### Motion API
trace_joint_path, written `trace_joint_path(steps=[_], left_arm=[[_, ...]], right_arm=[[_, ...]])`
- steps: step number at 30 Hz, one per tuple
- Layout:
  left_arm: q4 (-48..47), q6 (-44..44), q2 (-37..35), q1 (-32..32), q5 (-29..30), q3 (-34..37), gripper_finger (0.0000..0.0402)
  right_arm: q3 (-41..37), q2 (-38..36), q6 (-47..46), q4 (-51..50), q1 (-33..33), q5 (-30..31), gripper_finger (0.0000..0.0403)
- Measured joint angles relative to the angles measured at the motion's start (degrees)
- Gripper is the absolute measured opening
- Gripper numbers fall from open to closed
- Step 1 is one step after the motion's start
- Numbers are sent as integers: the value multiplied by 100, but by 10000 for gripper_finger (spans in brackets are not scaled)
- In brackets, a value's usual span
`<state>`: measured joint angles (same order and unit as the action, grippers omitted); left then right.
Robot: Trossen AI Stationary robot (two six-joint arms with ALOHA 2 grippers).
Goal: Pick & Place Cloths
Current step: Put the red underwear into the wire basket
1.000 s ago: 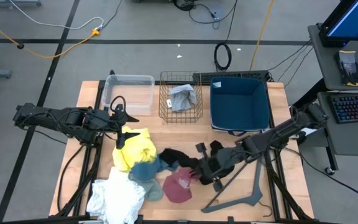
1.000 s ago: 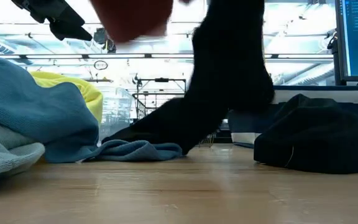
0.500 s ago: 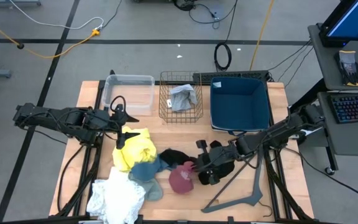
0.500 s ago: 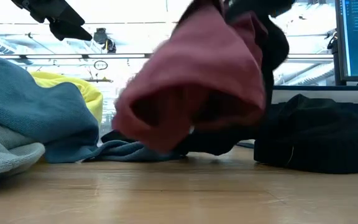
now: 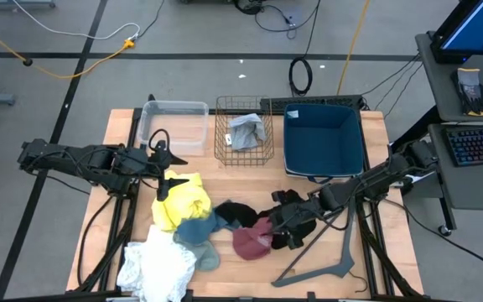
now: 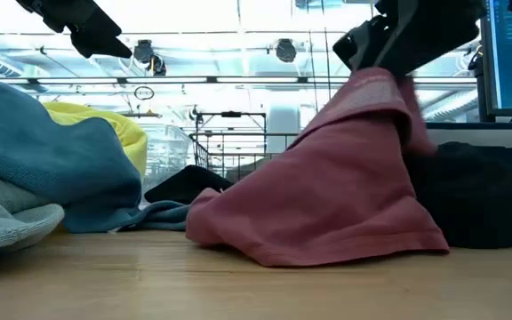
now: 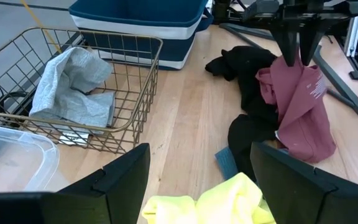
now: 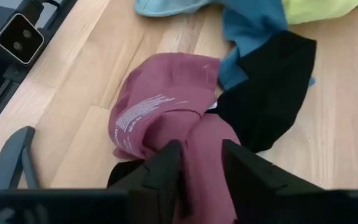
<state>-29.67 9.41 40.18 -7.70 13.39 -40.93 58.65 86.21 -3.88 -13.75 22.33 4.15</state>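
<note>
A maroon cloth [image 5: 250, 242] lies near the table's front centre, its lower part on the wood and its bunched top rising to my right gripper [image 8: 201, 165]. That gripper's fingers stand apart on either side of the top. A black cloth [image 5: 233, 211] lies just behind it, and more black cloth [image 6: 496, 204] lies under the right arm. Yellow [image 5: 183, 197], teal [image 5: 195, 231] and white [image 5: 153, 268] cloths are heaped at the front left. A grey cloth [image 5: 246, 130] lies in the wire basket [image 5: 221, 143]. My left gripper [image 5: 170, 168] hovers open above the yellow cloth. My right gripper has the maroon cloth's bunched top fold [image 8: 199, 140] between its two parted fingers [image 8: 166, 163], which slant down from the table's right side. Whether they still pinch the fold I cannot tell. The cloth slopes down from the fingers, and its hem [image 6: 327, 253] lies spread on the table.
A clear plastic tub [image 5: 174, 122], the wire basket and a blue bin [image 5: 323, 138] stand in a row along the far edge. A grey hanger [image 5: 325, 264] lies at the front right, close to the right arm. Bare wood shows between the basket and the cloths.
My right gripper has come down and tipped further downward with the maroon cloth. The cloth hung clear of the table before. Now its lower part rests on the wood and spreads out, while its top stays up at the fingers.
</note>
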Motion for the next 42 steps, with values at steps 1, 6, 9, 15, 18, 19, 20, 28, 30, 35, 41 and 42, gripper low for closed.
trace_joint_path(steps=[1, 6, 9, 15, 18, 19, 20, 28, 30, 35, 41, 42], left_arm=[[-1, -7, 0, 0, 1, 0, 282], [5, -1, 0, 0, 2, 0, 282], [7, 17, 0, 0, 2, 0, 282], [175, 34, 0, 0, 4, 0, 282], [298, -9, 0, 0, 4, 0, 282], [315, -11, 0, 0, 6, 0, 282], [317, -17, 0, 0, 5, 0, 282], [296, -23, 0, 0, 7, 0, 282], [285, -22, -2, 0, 7, 0, 282], [282, -51, -2, 0, 7, 0, 282], [279, -49, 0, 0, 7, 0, 282], [278, -49, 0, 1, 7, 0, 282]], right_arm=[[0, 0, 3, 21, 5, 3, 134], [0, 0, 277, 198, 85, -180, 160], [0, 0, 241, 145, 109, -299, 169], [0, 0, 49, 196, 301, -598, 182], [2, 46, -16, 235, 411, -583, 187], [3, 95, 5, 292, 436, -548, 190], [7, 154, 40, 320, 444, -477, 192], [0, 688, 825, 1013, 367, -120, 217], [9, 809, 945, 1153, 350, -80, 222], [9, 1125, 1195, 1279, 300, 56, 219], [9, 1326, 1211, 1584, 199, 62, 165], [9, 1327, 1218, 1633, 199, 63, 149]])
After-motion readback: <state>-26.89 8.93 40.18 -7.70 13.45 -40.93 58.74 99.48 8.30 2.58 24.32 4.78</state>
